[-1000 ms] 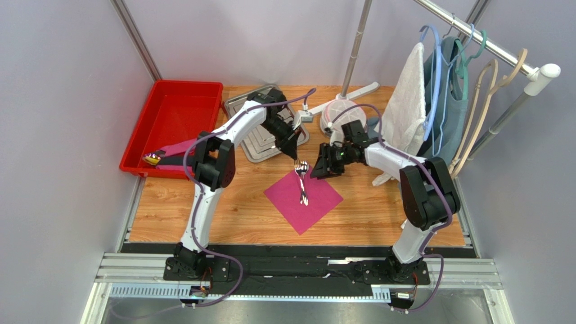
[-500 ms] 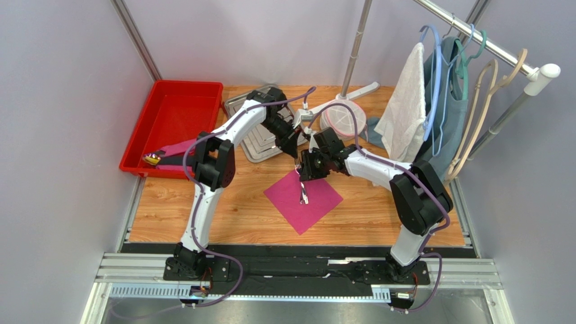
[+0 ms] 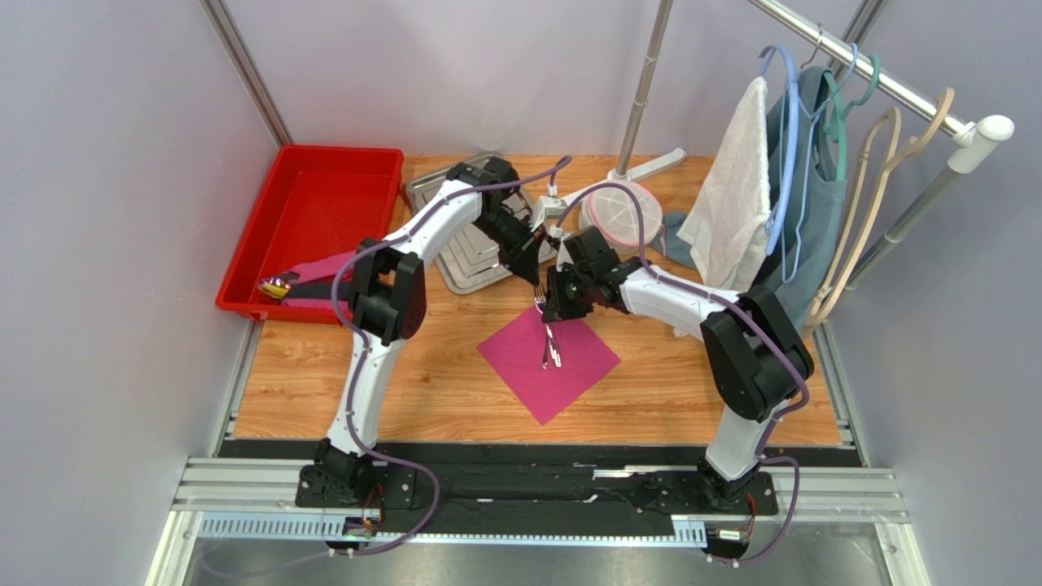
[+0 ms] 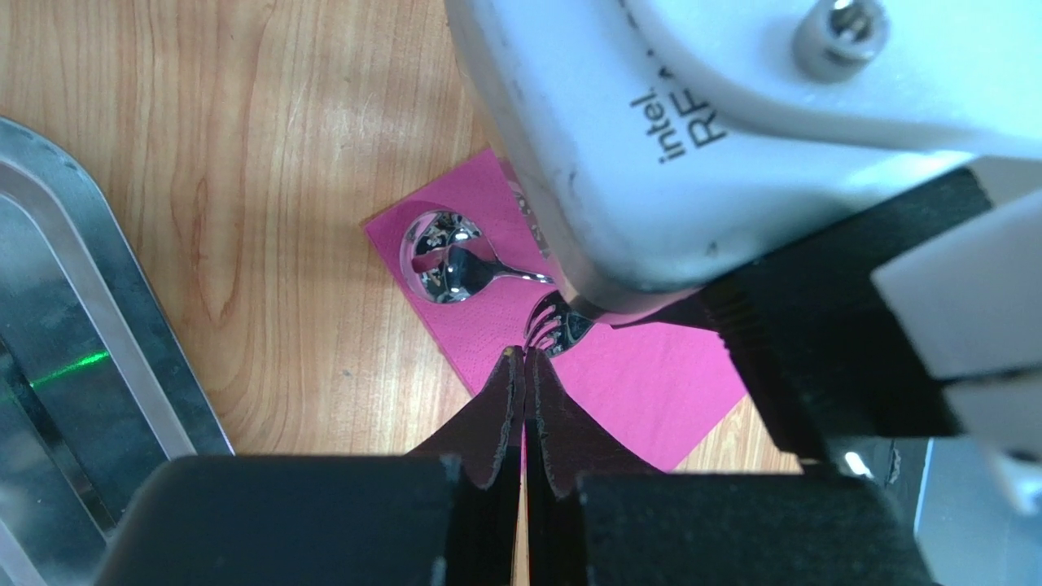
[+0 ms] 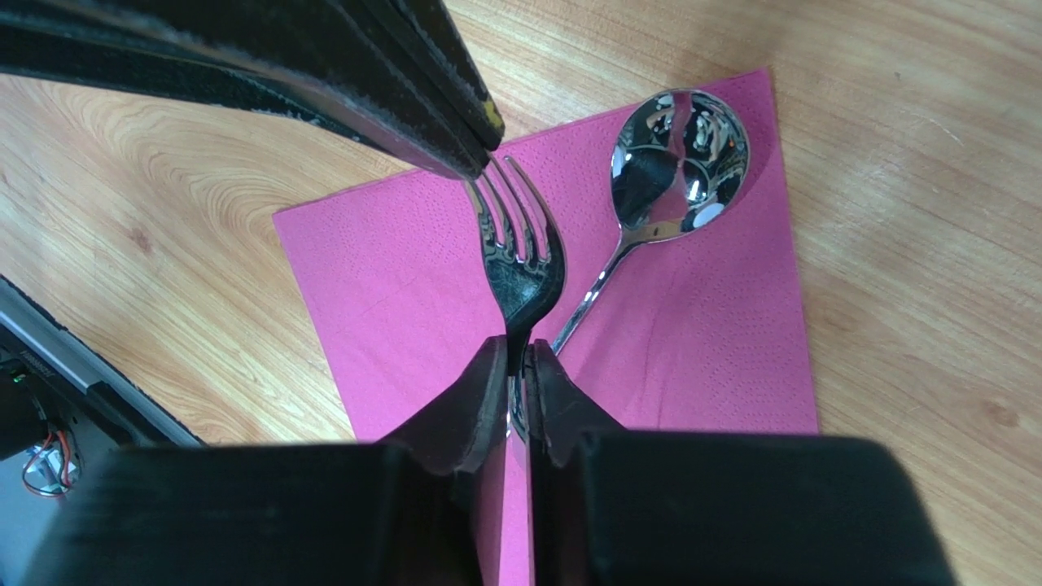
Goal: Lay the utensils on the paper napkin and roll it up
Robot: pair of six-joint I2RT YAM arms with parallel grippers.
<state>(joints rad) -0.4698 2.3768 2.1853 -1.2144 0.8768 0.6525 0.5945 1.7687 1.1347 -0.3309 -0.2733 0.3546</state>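
The magenta paper napkin (image 3: 520,357) lies flat on the wooden table. A spoon (image 5: 679,159) rests on it, bowl near a corner. A fork (image 5: 524,263) is held tilted above the napkin, tines up. My right gripper (image 5: 517,354) is shut on the fork's neck. My left gripper (image 4: 526,363) is shut, its tips pinching the ends of the fork's tines (image 4: 557,327). In the top view both grippers meet over the napkin's far corner, the left gripper (image 3: 535,278) and the right gripper (image 3: 549,308). The right wrist housing (image 4: 685,134) hides the rest of the fork from the left wrist view.
A steel tray (image 3: 459,263) sits behind the napkin, partly under the left arm. At the back left stands a red bin (image 3: 312,214). A clothes rack with a white towel (image 3: 734,195) and hangers fills the right side, a round white object (image 3: 618,214) by its base.
My right gripper swung left from beside the napkin to the fork and closed on its neck. The left arm and the fork stayed almost still.
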